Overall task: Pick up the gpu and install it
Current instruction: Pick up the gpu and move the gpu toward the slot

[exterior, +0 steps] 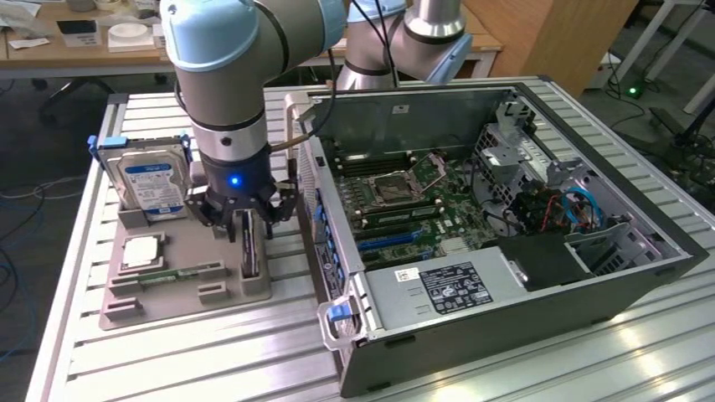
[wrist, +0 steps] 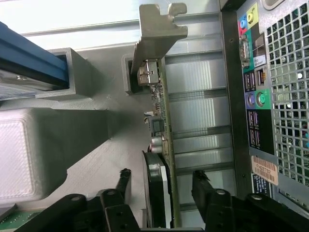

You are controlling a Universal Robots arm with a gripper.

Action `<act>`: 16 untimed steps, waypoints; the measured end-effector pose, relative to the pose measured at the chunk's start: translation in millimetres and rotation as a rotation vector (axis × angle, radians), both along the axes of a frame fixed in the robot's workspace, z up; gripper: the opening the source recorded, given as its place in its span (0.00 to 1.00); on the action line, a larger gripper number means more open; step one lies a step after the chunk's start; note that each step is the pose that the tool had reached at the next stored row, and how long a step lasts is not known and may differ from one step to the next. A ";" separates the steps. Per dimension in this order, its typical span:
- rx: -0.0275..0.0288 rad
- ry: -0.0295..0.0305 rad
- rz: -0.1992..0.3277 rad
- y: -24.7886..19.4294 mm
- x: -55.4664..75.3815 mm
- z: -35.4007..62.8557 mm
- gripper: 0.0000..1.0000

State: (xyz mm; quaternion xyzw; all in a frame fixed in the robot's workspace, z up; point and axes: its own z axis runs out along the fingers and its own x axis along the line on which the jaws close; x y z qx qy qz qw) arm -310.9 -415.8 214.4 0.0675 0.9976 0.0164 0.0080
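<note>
The gripper is seen spread apart, straddling the gpu, nothing clamped yet. The gpu is stood on edge in the grey holder, beside the computer case. The grasp is best squared on the cooler block, with the bracket avoided.

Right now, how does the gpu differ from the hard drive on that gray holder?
The gpu is a thin green card with a black cooler; the hard drive is a thicker silver box with a blue-white label. The gpu stands between the fingers of the open gripper; the hard drive stands apart from the gripper. Both stand on edge in the gray holder.
</note>
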 end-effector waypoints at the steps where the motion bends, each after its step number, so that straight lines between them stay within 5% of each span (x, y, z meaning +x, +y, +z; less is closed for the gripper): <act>1: 0.0000 0.0001 0.000 0.0 0.0 -0.1 0.58; 5: 0.0003 -0.0004 0.000 0.1 -0.9 -0.6 0.45; 16: 0.0000 0.0000 0.000 -0.2 -3.1 -1.3 0.45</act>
